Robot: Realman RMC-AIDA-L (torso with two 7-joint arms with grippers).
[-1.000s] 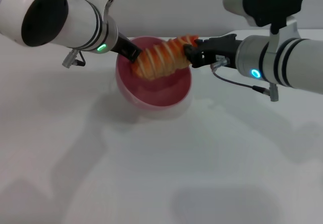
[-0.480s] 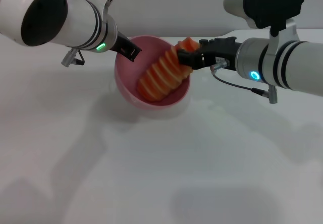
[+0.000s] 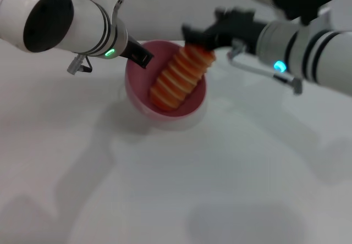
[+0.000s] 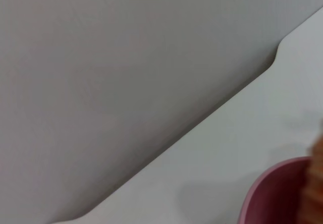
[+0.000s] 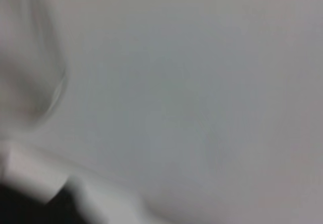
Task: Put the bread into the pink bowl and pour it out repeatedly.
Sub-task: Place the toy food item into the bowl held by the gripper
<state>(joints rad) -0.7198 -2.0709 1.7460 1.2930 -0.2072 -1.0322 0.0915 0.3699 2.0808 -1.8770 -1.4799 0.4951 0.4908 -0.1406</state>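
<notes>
The pink bowl (image 3: 190,105) stands on the white table at the back middle, tipped a little toward me. The bread (image 3: 179,78), an orange-tan ridged loaf, lies inside it with its upper end leaning on the far right rim. My left gripper (image 3: 141,57) is shut on the bowl's far left rim. My right gripper (image 3: 193,37) is open and blurred, hovering just above the bread's upper end. The left wrist view shows part of the bowl (image 4: 272,193) and a sliver of the bread (image 4: 316,183). The right wrist view shows blurred pale surface, with a grey rounded shape and a black shape at the left.
The white table (image 3: 176,189) stretches toward me with nothing else on it. Its far edge against the grey wall shows in the left wrist view (image 4: 212,118).
My right gripper lowered the bread into the bowl, let it go, and has risen up and back. The bread now rests in the bowl. My left gripper has kept its hold on the rim.
</notes>
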